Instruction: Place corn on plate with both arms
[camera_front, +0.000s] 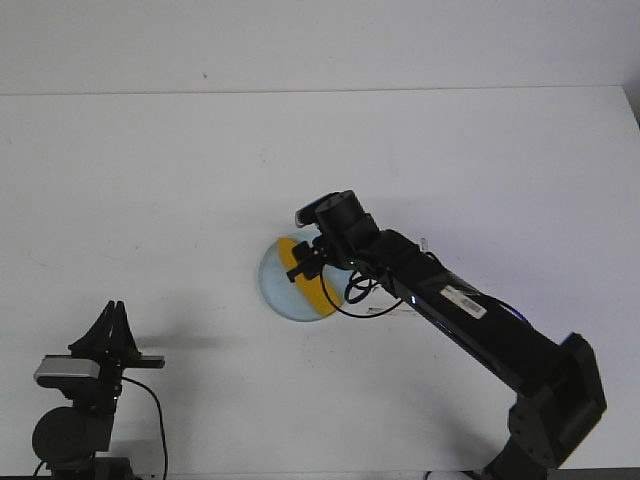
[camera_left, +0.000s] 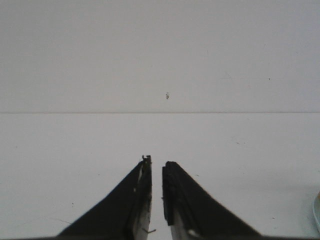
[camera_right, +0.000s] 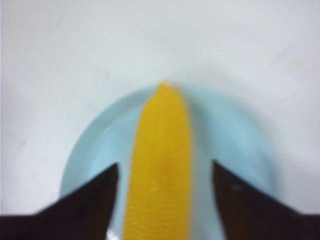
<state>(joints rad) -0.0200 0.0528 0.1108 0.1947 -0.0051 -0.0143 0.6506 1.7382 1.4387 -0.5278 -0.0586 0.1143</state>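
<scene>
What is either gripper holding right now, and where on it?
Nothing. The right gripper is open astride the corn on the plate; the left gripper is shut and empty.

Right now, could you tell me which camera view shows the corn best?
The right wrist view: the corn fills the middle, lying on the plate between open fingers. The front view shows it partly hidden by the right gripper. The left wrist view shows only a sliver.

Corn (camera_right: 160, 165) bright yellow; plate (camera_right: 95, 145) pale blue; table (camera_front: 150, 170) white.
</scene>
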